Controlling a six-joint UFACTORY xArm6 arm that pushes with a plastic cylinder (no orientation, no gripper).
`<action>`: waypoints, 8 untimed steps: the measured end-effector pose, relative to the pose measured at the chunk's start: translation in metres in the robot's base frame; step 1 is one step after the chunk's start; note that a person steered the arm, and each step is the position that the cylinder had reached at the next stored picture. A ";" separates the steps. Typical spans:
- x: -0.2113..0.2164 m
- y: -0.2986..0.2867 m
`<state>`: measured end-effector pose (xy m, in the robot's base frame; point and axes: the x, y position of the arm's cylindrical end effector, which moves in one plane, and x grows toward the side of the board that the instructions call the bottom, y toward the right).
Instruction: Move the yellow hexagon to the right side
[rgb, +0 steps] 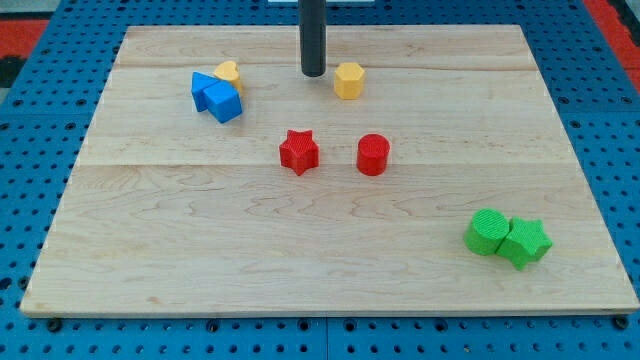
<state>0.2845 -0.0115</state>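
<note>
The yellow hexagon (348, 80) sits near the view's top, a little right of centre, on the wooden board (200, 260). My tip (313, 74) is the lower end of a dark rod that comes down from the view's top. It stands just left of the yellow hexagon, with a small gap between them.
A yellow heart (228, 73) touches two blue blocks (217, 97) at the upper left. A red star (299, 152) and a red cylinder (373, 154) sit at the centre. A green cylinder (487, 232) and a green star (525, 242) lie at the lower right.
</note>
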 end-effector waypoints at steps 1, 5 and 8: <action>0.011 0.000; 0.012 0.004; 0.012 0.070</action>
